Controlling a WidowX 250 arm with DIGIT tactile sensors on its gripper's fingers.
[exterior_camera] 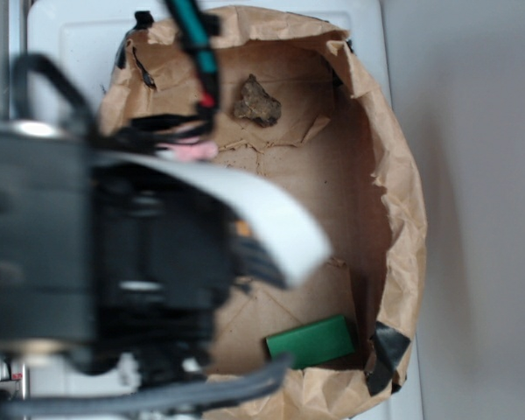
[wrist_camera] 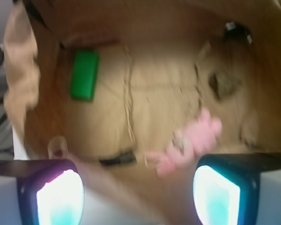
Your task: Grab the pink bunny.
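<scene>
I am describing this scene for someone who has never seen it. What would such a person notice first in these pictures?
In the exterior view, the blurred dark robot arm fills the left side, above a crumpled brown paper tray. In the wrist view, the pink bunny lies on the paper between the gripper fingers, nearer the right one. The green block stands out near one end, the brown lump near the other.

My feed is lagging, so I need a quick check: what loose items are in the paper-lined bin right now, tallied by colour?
Pink: 1, the pink bunny, lying between the open pincer tips.
Green: 1, the flat green block.
Brown: 1, the rough brown lump.
Total: 3 items.
</scene>
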